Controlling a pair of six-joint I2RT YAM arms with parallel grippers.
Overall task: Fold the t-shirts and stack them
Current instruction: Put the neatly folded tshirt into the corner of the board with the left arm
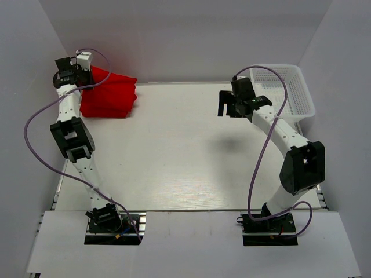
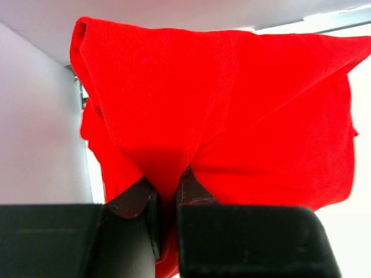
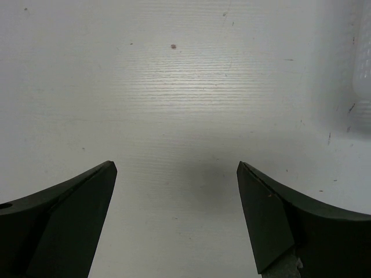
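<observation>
A bright red t-shirt [image 1: 110, 92] lies bunched in the table's far left corner, one end lifted up. My left gripper [image 1: 87, 74] is shut on that lifted end. In the left wrist view the red t-shirt [image 2: 232, 110] hangs in folds from the gripper [image 2: 168, 188], with a fold of cloth pinched between the two black fingers. My right gripper [image 1: 231, 107] is open and empty, held above bare table at the far right; its wrist view shows the gripper [image 3: 177, 168] with only white tabletop between the spread fingers.
A white plastic mesh basket [image 1: 287, 90] stands at the far right corner, just behind the right arm; its edge shows in the right wrist view [image 3: 364, 63]. Grey walls close in the left, back and right sides. The white table [image 1: 185, 150] spans the middle.
</observation>
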